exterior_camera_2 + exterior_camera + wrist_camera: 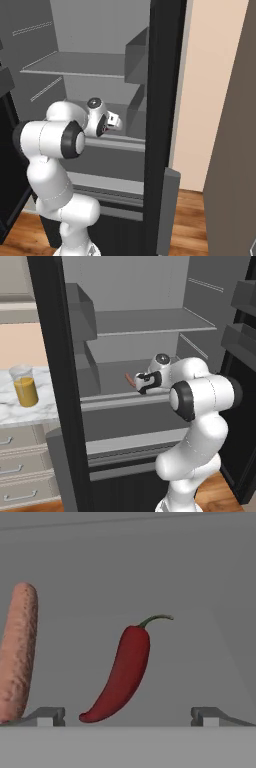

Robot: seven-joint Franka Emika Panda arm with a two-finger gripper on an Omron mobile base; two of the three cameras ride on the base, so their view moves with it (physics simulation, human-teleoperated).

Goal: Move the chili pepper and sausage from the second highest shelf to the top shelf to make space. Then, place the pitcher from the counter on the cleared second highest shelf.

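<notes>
tool point(127, 716) wide open, holding nothing, over 2nd-highest shelf point(107, 378) near its front edge. chili pepper point(120, 674) lies between the fingertips point(47, 716), dark red, curved, green stem far. sausage point(17, 652) just left, apart. top shelf point(150, 321) bare. pitcher point(25, 386) on worktop point(30, 411), left of fridge.
</notes>
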